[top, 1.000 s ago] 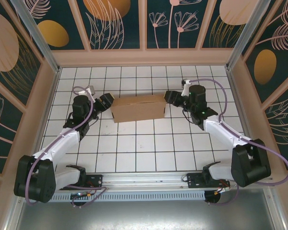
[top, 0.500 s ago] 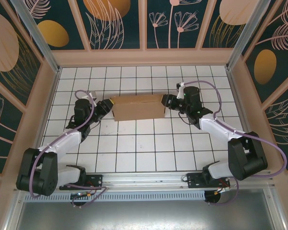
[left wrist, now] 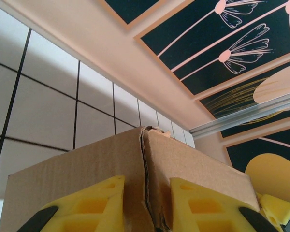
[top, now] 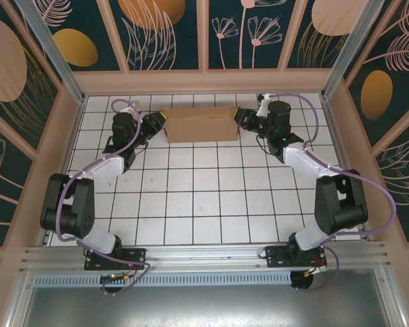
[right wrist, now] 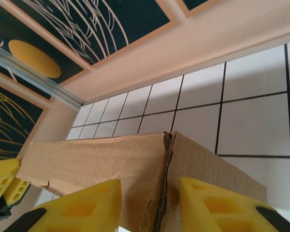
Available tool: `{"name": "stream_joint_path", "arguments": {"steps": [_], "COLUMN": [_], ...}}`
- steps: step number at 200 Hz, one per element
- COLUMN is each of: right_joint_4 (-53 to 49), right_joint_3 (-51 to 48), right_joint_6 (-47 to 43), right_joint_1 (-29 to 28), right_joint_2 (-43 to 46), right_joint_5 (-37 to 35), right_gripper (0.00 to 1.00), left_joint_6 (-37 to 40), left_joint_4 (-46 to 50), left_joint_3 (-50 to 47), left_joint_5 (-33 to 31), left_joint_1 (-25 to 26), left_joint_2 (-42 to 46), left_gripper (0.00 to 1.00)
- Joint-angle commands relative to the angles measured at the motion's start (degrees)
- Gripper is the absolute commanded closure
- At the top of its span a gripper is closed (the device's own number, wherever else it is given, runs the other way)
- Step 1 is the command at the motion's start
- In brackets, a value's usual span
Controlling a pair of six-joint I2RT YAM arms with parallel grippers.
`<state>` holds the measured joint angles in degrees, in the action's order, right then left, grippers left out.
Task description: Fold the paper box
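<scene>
The paper box (top: 201,125), plain brown cardboard folded into a shallow closed shape, is held near the back wall, between the two arms. My left gripper (top: 161,121) is shut on its left end. In the left wrist view both yellow fingers (left wrist: 94,205) press a corner seam of the box (left wrist: 72,166). My right gripper (top: 239,117) is shut on the right end. Its yellow fingers (right wrist: 217,205) clamp the frayed corner edge of the box (right wrist: 96,157). The box's underside is hidden.
The white tiled floor (top: 204,197) is walled by a pink rim (top: 204,82) just behind the box, with decorated panels above. Metal posts (top: 51,48) stand at the back corners. Both arm bases sit at the near rail (top: 204,255).
Both grippers have closed on the box's ends. Both arms have stretched out and carried the box from mid-floor toward the back wall.
</scene>
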<state>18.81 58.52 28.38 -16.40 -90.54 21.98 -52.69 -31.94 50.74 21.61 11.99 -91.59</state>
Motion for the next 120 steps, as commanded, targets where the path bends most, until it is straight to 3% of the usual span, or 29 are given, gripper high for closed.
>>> {"name": "stream_joint_path", "arguments": {"steps": [1, 51, 120], "right_joint_4": [6.46, 13.95, 14.14], "right_joint_3": [-0.47, -9.8, -19.95], "right_joint_6": [-2.31, -4.82, -2.14], "right_joint_1": [0.12, -0.23, -3.77], "right_joint_2": [-3.85, -4.82, 2.39], "right_joint_5": [7.16, 6.85, 1.02], "right_gripper": [0.65, 0.66, 0.59], "left_joint_6": [2.64, 3.47, 3.16], "left_joint_4": [-5.46, -12.4, -12.57], "left_joint_3": [1.55, -6.95, -18.9], "left_joint_5": [2.71, 2.6, -1.64], "left_joint_1": [1.04, 1.85, 3.3], "left_joint_2": [-4.35, -6.08, 2.18], "left_gripper": [0.76, 0.75, 0.73]}}
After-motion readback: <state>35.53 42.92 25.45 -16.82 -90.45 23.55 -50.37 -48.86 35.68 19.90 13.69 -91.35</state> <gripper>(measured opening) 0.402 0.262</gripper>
